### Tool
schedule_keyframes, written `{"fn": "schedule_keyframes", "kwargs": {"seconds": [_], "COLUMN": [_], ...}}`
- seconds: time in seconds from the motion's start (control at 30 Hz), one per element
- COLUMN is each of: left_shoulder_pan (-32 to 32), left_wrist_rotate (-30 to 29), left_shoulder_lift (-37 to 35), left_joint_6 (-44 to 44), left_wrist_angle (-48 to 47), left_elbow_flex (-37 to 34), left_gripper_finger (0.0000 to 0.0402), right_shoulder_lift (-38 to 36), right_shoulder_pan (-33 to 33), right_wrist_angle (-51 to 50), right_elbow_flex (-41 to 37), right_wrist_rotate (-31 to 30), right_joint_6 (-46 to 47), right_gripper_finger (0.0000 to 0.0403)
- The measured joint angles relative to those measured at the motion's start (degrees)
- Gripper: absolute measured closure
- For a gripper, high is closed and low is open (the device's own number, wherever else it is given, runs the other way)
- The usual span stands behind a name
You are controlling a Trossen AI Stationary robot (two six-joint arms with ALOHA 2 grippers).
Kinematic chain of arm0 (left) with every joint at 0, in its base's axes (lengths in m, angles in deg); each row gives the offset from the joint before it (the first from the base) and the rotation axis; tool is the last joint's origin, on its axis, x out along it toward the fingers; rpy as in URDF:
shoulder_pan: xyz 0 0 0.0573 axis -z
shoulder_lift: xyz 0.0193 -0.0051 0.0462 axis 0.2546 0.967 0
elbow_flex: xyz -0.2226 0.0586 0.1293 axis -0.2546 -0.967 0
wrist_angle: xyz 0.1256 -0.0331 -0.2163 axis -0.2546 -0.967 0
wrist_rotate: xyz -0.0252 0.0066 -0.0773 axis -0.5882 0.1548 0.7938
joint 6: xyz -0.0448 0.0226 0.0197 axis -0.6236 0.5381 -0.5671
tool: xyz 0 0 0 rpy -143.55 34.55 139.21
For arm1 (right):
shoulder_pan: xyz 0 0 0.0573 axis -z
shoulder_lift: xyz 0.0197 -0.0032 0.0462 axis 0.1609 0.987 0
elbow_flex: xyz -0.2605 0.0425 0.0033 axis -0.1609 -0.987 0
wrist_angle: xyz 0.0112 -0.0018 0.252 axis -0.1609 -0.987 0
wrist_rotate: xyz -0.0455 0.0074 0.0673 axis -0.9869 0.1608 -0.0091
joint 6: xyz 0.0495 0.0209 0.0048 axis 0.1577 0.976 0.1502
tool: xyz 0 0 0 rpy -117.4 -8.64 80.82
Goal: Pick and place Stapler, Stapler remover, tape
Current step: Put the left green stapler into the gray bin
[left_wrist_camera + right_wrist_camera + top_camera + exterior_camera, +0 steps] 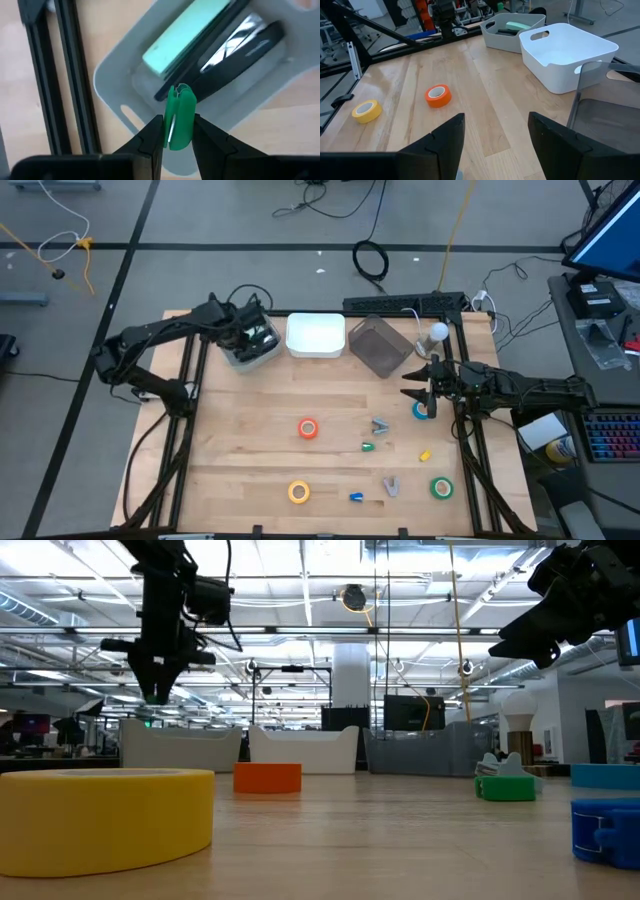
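1. A green remover is pinched between the left gripper's fingers, just above the grey bin at the table's back left.
2. That bin holds a mint stapler and a black stapler.
3. The tape lies apart: orange roll, yellow roll, green roll, and blue roll under the right gripper, whose fingers are spread.
4. The white bin sits beside the grey one.
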Motion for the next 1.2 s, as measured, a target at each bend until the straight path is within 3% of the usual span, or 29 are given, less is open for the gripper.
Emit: {"fn": "schedule_keyframes", "kwargs": {"seconds": [0.2,0.47,1.2], "left_shoulder_pan": [-1.4,-2.9,-8.7], "left_wrist_rotate": [0.1,-4.3,-7.0], "left_shoulder_lift": [3.6,7.2,13.0], "left_joint_6": [-1.7,-6.6,-2.7], "left_wrist_angle": [-3.1,-4.4,-2.1], "left_elbow_flex": [0.0,0.0,0.0], "left_gripper_finger": [0.0309,0.0309,0.0309], "right_shoulder_lift": [0.0,0.0,0.0], "right_shoulder_pan": [0.0,0.0,0.0], "right_wrist_angle": [0.0,0.0,0.0], "right_elbow_flex": [0.0,0.0,0.0], "right_wrist_rotate": [0.0,0.0,0.0], "right_joint_6": [0.0,0.0,0.4], "right_gripper_finger": [0.0193,0.0193,0.0193]}}
